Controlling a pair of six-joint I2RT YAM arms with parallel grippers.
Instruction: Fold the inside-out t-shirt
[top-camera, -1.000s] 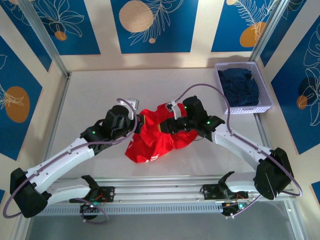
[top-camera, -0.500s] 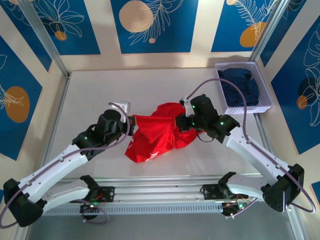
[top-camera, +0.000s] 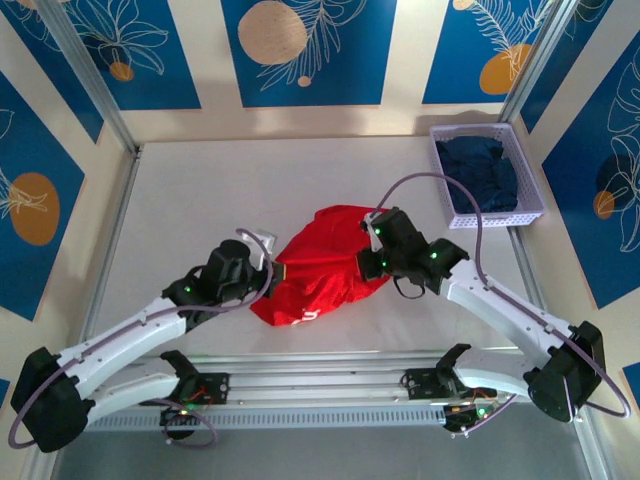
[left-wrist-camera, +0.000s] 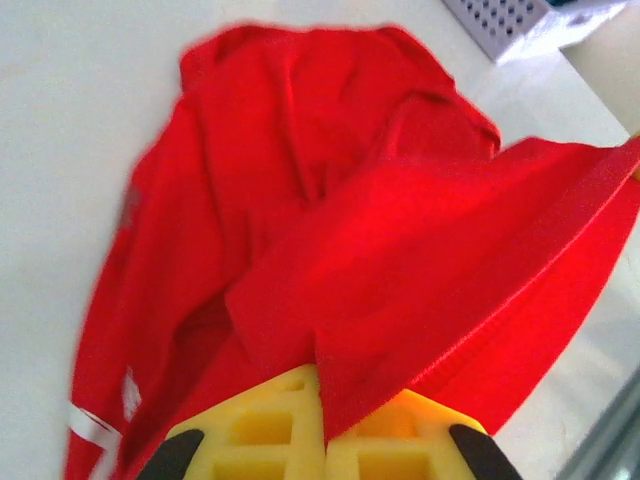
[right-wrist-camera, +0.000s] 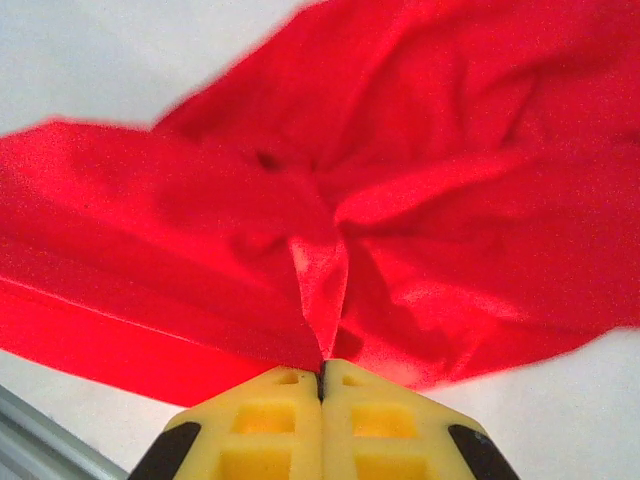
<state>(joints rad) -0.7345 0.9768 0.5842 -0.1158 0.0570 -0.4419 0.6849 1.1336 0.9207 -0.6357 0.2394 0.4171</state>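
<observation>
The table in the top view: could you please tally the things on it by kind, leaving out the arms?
Red t-shirt: 1
Dark navy cloth pile: 1
White basket: 1
Total: 3

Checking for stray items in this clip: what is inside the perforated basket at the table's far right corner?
The basket holds a crumpled dark navy garment. The garment covers the basket floor, so anything beneath it cannot be seen.
</observation>
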